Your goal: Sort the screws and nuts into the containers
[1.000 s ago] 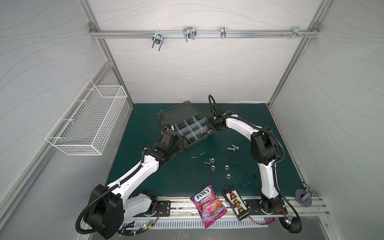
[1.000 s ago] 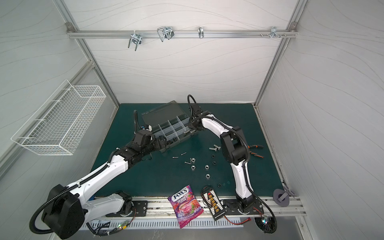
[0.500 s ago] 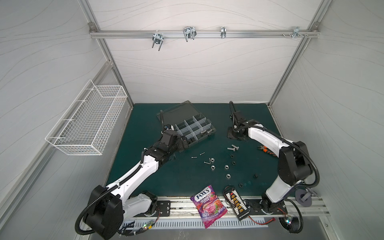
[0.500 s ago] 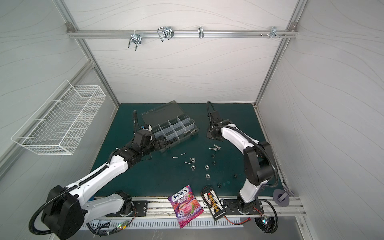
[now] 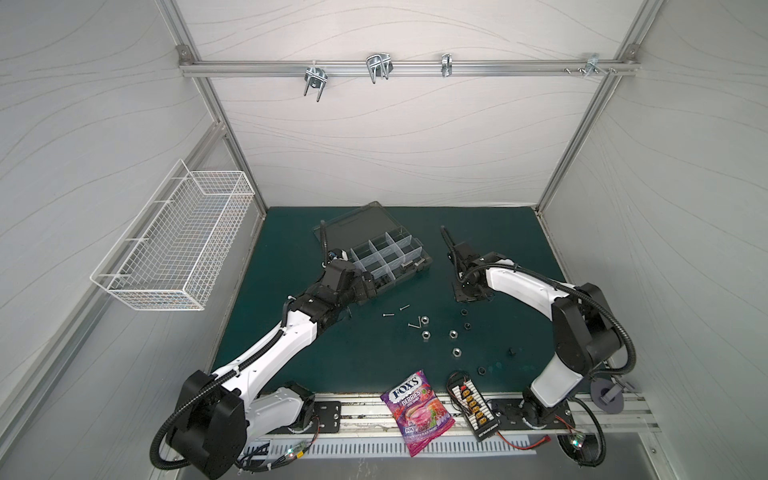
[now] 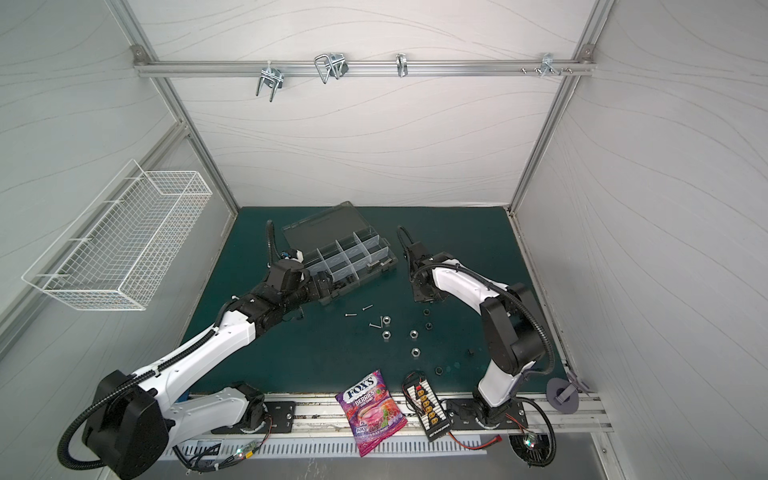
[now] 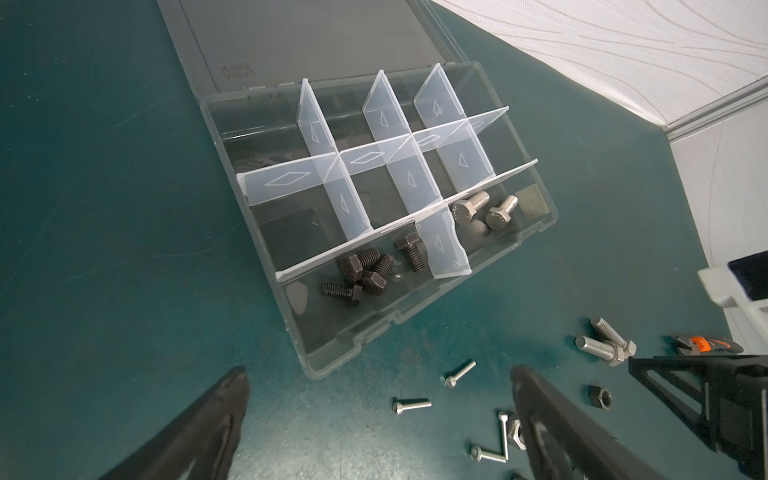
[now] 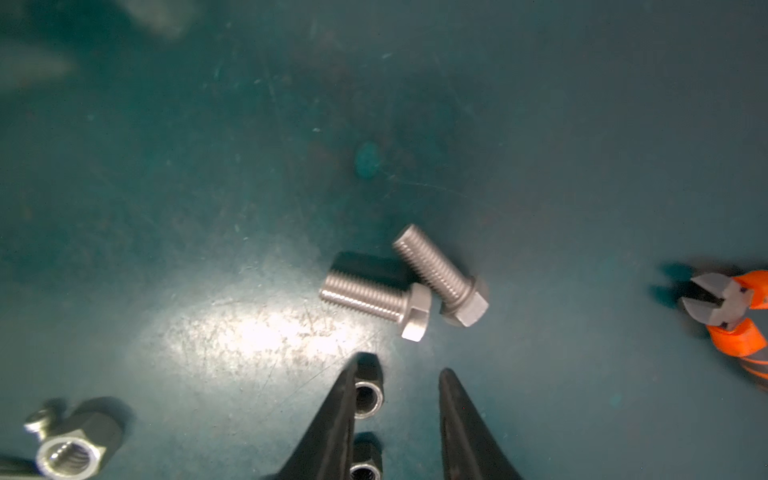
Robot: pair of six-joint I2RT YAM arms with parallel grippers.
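Now we're mid-pickup: right claw [image 8: 405, 365], part-open and empty, near two bolts [image 8: 365, 293]; next we straddle one, pinch; left claw [image 7: 380, 370] wide open.

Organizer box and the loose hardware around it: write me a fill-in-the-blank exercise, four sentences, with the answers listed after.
1. The organizer box sits with its lid ____.
2. One compartment holds ____ black bolts.
3. The neighbouring compartment holds two hex bolts coloured ____.
4. On the mat, the cutters near two loose bolts have ____ handles.
Missing words: open; four; silver; orange.
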